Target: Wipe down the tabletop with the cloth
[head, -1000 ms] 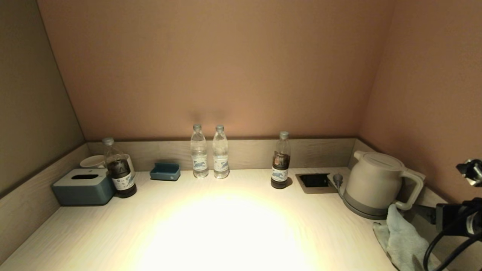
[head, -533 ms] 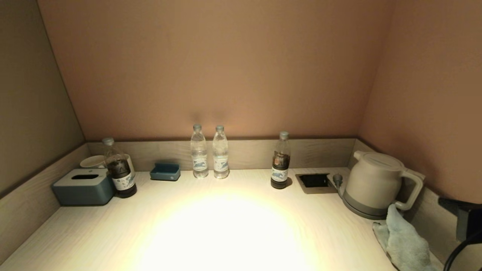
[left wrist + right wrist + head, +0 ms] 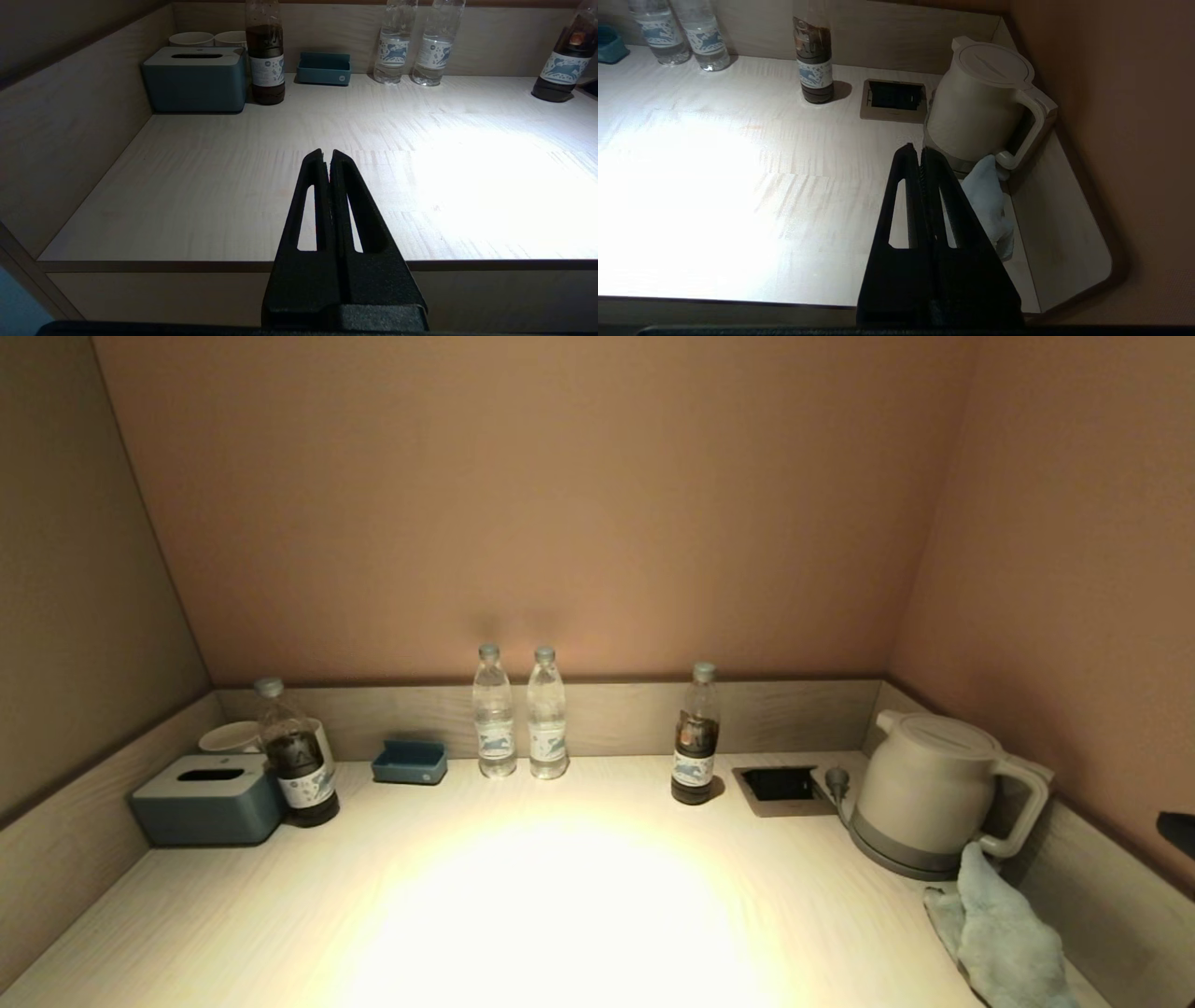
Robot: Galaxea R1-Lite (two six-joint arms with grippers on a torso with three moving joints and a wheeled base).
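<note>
A crumpled pale blue cloth (image 3: 1004, 938) lies on the light wooden tabletop (image 3: 560, 896) at the near right, against the kettle's base. It also shows in the right wrist view (image 3: 987, 200), partly behind my fingers. My right gripper (image 3: 920, 150) is shut and empty, held back above the table's front edge, short of the cloth. My left gripper (image 3: 326, 154) is shut and empty, off the front edge at the left side. Neither gripper's fingers show in the head view.
A cream kettle (image 3: 929, 793) stands at the right by a recessed socket (image 3: 782, 786). Along the back wall stand two clear water bottles (image 3: 520, 714) and a dark bottle (image 3: 695, 737). At the left are a blue tissue box (image 3: 207, 800), another dark bottle (image 3: 294, 756), cups (image 3: 229, 737) and a small blue tray (image 3: 409, 762).
My right arm has drawn back out of the head view at the right edge. The cloth and everything else on the table have stayed in place.
</note>
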